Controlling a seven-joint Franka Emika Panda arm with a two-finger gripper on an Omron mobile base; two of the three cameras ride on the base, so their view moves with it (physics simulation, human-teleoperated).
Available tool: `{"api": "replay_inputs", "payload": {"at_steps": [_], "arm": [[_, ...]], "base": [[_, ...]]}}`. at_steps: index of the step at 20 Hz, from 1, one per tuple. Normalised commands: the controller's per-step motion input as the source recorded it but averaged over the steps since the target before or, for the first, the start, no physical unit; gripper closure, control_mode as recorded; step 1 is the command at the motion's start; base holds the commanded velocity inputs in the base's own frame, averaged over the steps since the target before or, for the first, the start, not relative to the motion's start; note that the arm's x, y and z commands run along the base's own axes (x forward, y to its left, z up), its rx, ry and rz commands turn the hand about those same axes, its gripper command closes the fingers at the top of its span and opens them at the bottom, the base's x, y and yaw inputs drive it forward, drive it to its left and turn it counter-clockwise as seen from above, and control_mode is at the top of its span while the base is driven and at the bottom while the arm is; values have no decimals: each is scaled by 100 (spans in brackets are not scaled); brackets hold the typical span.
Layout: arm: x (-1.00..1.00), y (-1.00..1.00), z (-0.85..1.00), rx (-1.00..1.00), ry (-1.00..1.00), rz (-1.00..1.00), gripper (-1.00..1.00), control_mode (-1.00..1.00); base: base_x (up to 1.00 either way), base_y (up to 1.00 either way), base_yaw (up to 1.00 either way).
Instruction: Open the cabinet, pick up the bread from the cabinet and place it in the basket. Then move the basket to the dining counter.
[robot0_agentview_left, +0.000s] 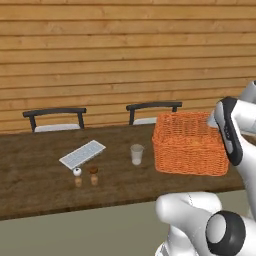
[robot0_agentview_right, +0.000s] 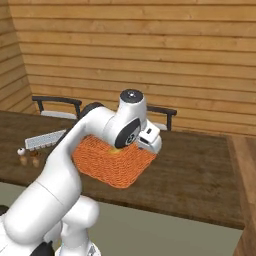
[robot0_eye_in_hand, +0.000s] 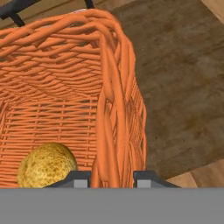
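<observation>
Wood-plank wall behind, long dark wood-grain dining counter (robot0_agentview_left: 40, 175) in front with a plain grey-green face below. Two dark chairs (robot0_agentview_left: 55, 119) tucked at its far side.

Arm (robot0_agentview_right: 75, 150) rises from the base, elbows over the counter edge, wrist bent down onto the right end of the basket (robot0_agentview_left: 187, 145) as the left base view has it. Hand points down along the basket's end wall.

Gripper (robot0_eye_in_hand: 113, 177): jaws partly closed, one fingertip inside the basket, the other outside, rim and wall strands between them. Looks clamped on the basket wall; actual pad contact is hidden at the bottom edge of the hand view.

Basket sits flat and upright on the counter, opening up. Long axis runs roughly along the counter's length, slightly skewed; in the right base view one corner points toward the camera.

Bread (robot0_eye_in_hand: 46, 165) lies on the basket floor, just inside the gripped wall, next to the inner fingertip. Roundish lump, no clear long axis.

Left of the basket on the counter: clear glass (robot0_agentview_left: 136, 154), flat white keyboard (robot0_agentview_left: 82, 153), two small shakers (robot0_agentview_left: 85, 176) side by side, all well apart from the basket.
</observation>
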Motion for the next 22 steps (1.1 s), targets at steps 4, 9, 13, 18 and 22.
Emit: {"api": "replay_inputs", "payload": {"at_steps": [4, 9, 13, 18, 22], "arm": [[88, -97, -20, 14, 0, 0, 100, -100], [100, -86, -18, 15, 1, 0, 100, -100], [100, -40, -17, 10, 0, 0, 100, -100], [99, -11, -20, 2, 0, 0, 100, -100], [73, 0, -44, 0, 0, 0, 100, -100]], "base": [[0, 0, 0], [0, 0, 0], [0, 0, 0], [0, 0, 0], [0, 0, 0]]}}
